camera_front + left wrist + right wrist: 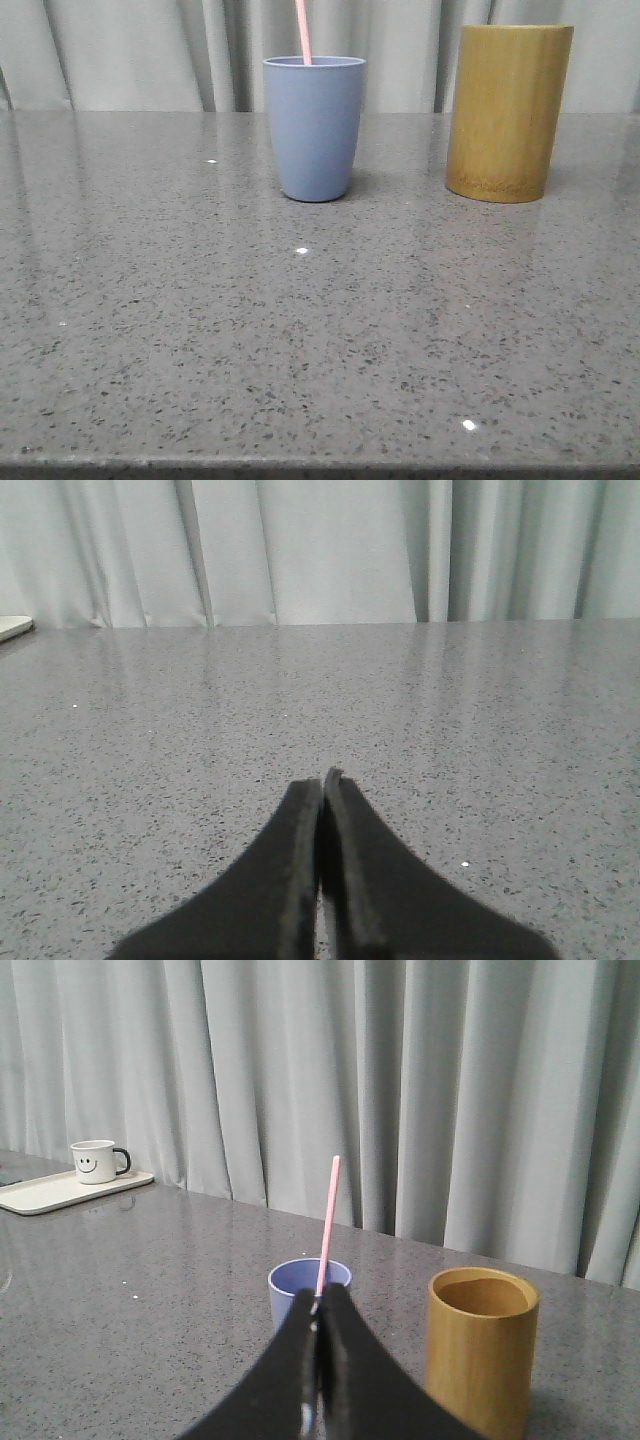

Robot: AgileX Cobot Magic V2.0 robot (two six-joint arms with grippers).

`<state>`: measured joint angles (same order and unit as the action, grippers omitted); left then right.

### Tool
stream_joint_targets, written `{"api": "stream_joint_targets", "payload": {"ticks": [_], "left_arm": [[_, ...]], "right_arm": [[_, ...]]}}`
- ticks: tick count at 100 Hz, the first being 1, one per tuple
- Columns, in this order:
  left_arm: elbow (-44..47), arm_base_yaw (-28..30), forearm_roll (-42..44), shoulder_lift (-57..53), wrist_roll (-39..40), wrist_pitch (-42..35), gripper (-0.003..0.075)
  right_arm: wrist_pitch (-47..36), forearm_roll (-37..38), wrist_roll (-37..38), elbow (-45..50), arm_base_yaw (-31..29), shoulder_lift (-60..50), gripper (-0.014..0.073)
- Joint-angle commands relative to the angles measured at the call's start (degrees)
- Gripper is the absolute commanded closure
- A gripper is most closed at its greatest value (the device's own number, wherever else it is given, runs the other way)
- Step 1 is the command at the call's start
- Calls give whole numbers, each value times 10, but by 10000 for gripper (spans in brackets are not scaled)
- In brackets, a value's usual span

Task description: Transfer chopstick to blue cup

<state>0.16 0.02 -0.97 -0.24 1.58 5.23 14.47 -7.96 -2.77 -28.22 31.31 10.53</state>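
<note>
A single pale pink chopstick (303, 30) stands in the grey-blue cup (314, 130) at the back middle of the table, leaning slightly left, with its top out of the front view. In the right wrist view the chopstick (328, 1220) rises from the blue cup (290, 1285) beyond my right gripper (318, 1300). That gripper is shut and empty, back from the cup. My left gripper (323, 778) is shut and empty over bare table. Neither gripper shows in the front view.
A taller yellow-brown bamboo cylinder (507, 110) stands right of the blue cup, and looks empty in the right wrist view (482, 1350). A white smiley mug (95, 1160) sits on a pale tray (60, 1192) far off to the left. Grey curtains hang behind the table.
</note>
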Motion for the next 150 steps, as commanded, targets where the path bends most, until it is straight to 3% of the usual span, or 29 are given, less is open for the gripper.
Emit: {"api": "stream_joint_targets", "payload": {"ticks": [1,82,120,150], "left_arm": [[5,0,-5,-20,1,-39,739],[5,0,-5,-20,1,-39,739],[5,0,-5,-20,1,-39,739],[5,0,-5,-20,1,-39,739]], "right_arm": [[-46,4,-4,-15,-2,7,654],[-74,8,-4,-11,-5,6,654],[-206,35,-4,113,-151,6,654],[-227,57,-3,232,-222,-12,654]]}}
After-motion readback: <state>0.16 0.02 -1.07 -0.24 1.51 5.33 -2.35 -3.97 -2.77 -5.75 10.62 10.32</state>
